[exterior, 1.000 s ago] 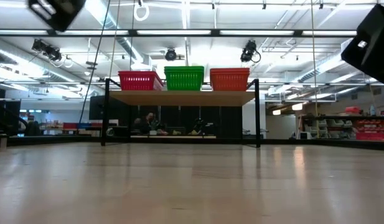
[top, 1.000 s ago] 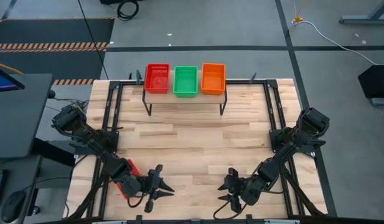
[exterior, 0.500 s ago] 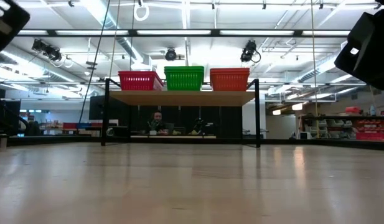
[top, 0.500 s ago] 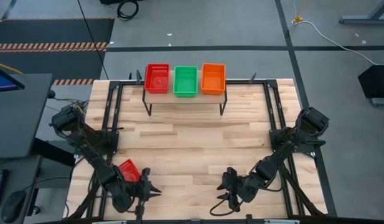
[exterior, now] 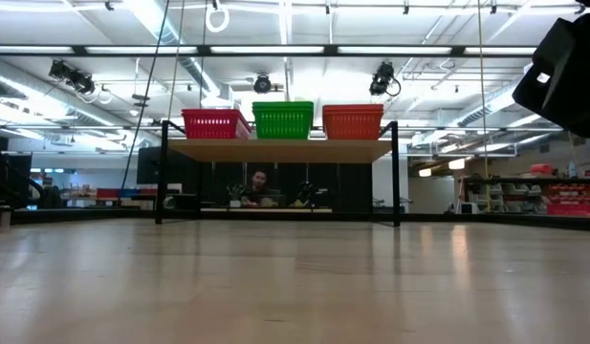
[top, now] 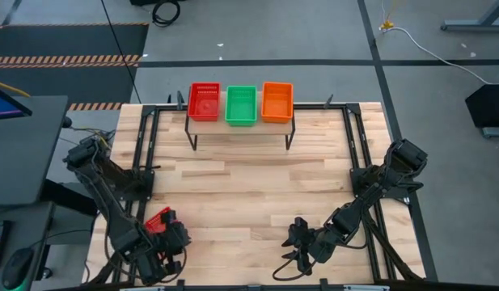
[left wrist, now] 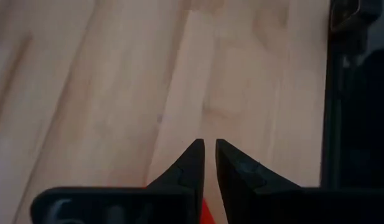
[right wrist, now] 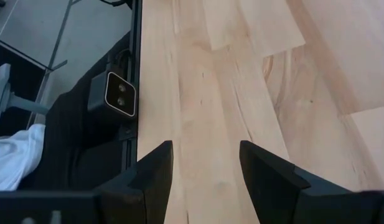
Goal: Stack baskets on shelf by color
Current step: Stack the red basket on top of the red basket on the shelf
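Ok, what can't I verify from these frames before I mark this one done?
1. Basket count: the red basket, green basket and orange basket on the shelf may hide nested ones. The high view looks straight down; the low view shows only outer walls.
2. Red object by the left arm: mostly covered in the high view; in the left wrist view it is an edge-cut sliver behind the left gripper.
3. Person behind the shelf: too small in the low view.

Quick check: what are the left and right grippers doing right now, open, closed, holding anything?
Left gripper: shut, holding nothing, over the table's near left corner.
Right gripper: open, empty, above bare tabletop near the front edge.
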Robot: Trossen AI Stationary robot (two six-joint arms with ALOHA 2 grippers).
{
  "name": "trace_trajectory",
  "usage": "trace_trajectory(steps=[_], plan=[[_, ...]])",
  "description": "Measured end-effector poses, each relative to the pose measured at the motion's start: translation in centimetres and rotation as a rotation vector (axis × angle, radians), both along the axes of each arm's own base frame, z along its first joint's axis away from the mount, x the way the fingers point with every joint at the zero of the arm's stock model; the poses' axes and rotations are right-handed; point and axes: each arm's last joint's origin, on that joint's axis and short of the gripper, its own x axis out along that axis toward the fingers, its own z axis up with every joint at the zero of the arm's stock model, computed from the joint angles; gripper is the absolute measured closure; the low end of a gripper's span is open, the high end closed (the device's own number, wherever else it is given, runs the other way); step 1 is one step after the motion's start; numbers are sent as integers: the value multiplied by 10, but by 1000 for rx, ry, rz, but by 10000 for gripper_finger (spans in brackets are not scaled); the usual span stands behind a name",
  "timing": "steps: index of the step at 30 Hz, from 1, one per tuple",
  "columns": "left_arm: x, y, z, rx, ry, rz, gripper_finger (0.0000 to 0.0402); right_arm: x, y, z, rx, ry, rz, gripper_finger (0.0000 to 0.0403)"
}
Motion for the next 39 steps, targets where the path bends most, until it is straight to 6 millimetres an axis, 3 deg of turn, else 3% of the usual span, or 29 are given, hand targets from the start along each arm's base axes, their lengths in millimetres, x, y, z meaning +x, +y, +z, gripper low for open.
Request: trace_trajectory(steps=[8,20,33,39], plan=[[-15,12,-3,-73,289,187,323,0,0,0,-4,-1,3,211],[-5,7,-9,-275,289,343,217,0,1,0,8,12,27,211],[-6,11,-10,-286,347,401,212,-1,2,0,18,21,43,211],[-3,3,-26,-247,409,411,212,-1,2,0,18,21,43,211]])
